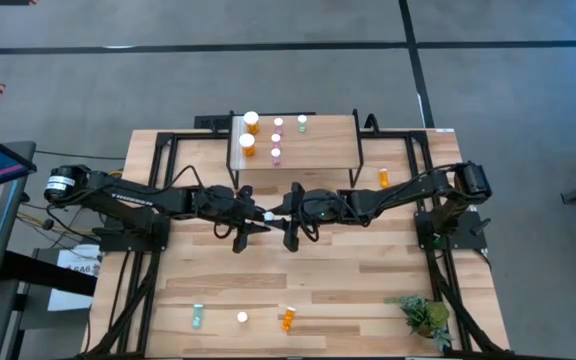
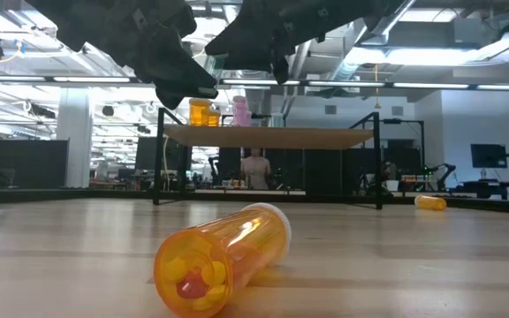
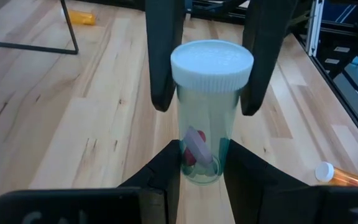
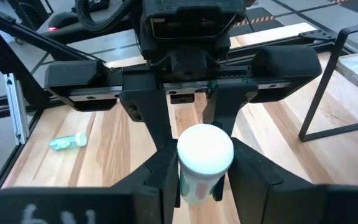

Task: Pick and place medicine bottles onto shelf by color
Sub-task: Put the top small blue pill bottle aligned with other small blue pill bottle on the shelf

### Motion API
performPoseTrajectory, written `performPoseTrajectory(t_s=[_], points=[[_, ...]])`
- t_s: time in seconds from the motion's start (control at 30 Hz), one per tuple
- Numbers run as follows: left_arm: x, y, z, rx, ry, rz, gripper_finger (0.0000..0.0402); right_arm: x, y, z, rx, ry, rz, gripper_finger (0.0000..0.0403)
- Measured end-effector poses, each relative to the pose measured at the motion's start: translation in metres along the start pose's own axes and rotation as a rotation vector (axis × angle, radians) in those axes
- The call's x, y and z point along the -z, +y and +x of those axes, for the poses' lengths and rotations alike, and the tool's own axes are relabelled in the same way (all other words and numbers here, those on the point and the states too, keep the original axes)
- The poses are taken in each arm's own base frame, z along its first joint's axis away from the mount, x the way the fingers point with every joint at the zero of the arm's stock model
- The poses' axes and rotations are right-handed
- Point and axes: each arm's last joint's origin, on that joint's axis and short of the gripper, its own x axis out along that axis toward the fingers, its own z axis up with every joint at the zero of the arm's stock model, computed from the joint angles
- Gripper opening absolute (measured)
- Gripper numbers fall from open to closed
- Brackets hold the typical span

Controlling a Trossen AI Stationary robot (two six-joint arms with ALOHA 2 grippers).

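Left wrist view shows a handover above mid-table: the left gripper (image 3: pixel 201 171) clamps the teal bottle (image 3: pixel 205 118) at its base (cap outward), the right gripper (image 3: pixel 205 81) pinching just below the cap, so the left should release next.

Six bottles (image 1: pixel 275 137) on the shelf (image 1: pixel 318 155) at the table's far edge, both grippers meeting mid-table around one bottle (image 3: pixel 207 118), three bottles (image 1: pixel 287 320) along the near edge, plant (image 1: pixel 423 315) at the near right corner.
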Motion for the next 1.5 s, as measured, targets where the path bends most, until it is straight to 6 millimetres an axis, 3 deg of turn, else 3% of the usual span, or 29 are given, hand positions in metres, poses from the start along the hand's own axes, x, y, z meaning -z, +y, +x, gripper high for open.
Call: performPoseTrajectory(t_s=[0.3, 0.67, 0.87, 1.0, 1.2, 1.5], points=[[0.0, 0.001, 0.0, -0.026, -0.004, -0.006, 0.009, 0.0, 0.0, 0.0, 0.0, -0.001, -0.001, 0.0142], [0.003, 0.002, -0.001, -0.071, 0.024, -0.005, 0.0184, -0.001, -0.005, 0.0, 0.012, -0.003, -0.004, 0.0135], [0.002, 0.007, -0.013, -0.142, 0.048, -0.014, 0.0214, -0.003, -0.014, 0.001, 0.036, -0.007, 0.005, 0.014], [0.001, 0.007, -0.026, -0.15, 0.06, -0.015, 0.0221, -0.01, -0.024, -0.003, 0.06, -0.018, 0.014, 0.0138], [-0.006, 0.003, -0.051, -0.146, 0.017, 0.006, 0.0222, -0.033, -0.049, -0.028, 0.158, -0.034, 0.037, 0.0136], [-0.006, -0.001, -0.08, -0.103, -0.172, 0.102, 0.0222, -0.053, -0.102, -0.058, 0.34, -0.043, 0.089, 0.0145]])
